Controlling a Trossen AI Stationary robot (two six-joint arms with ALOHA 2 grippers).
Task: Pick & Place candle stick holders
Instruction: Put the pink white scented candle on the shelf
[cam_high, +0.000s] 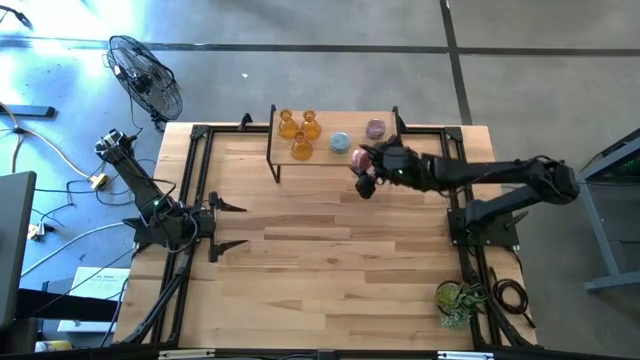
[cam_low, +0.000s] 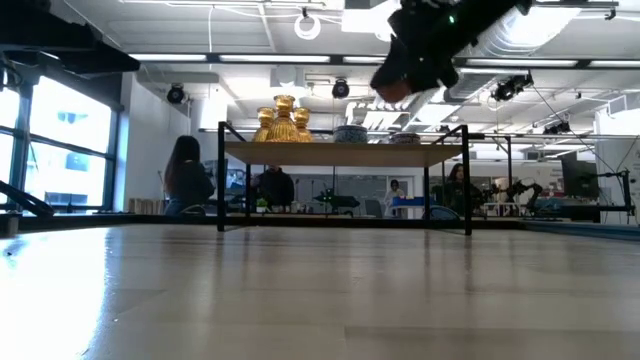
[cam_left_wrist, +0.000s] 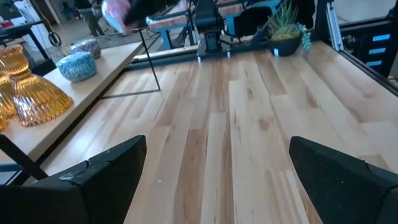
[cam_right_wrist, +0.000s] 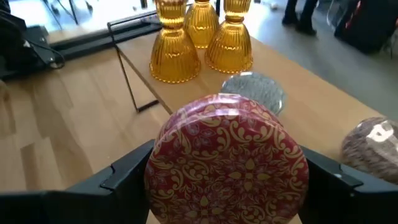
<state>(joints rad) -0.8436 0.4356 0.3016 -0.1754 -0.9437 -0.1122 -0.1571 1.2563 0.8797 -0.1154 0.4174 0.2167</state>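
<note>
A raised wooden shelf (cam_high: 330, 157) stands at the table's far edge. On it stand three amber glass holders (cam_high: 298, 130), a pale blue holder (cam_high: 339, 143) and a pink holder (cam_high: 375, 128); they also show in the low view (cam_low: 283, 120) and the right wrist view (cam_right_wrist: 199, 37). My right gripper (cam_high: 366, 180) is just in front of the shelf's near edge, shut on a red-pink patterned holder (cam_right_wrist: 227, 158). It is high above the table in the low view (cam_low: 415, 55). My left gripper (cam_high: 232, 225) is open and empty at the table's left side. My right gripper pinches the red-pink holder by its round side wall (cam_right_wrist: 155, 168), one finger (cam_right_wrist: 124, 174) on each side. The fingers come slanting down from the table's right side. The holder is lifted clear of table and shelf (cam_low: 395, 90), above shelf height.
A green potted plant (cam_high: 458, 298) stands at the table's near right corner. A fan (cam_high: 145, 75) stands off the far left corner. Black frame rails (cam_high: 190, 200) run along the left and right edges. People stand in the room beyond (cam_low: 188, 180).
</note>
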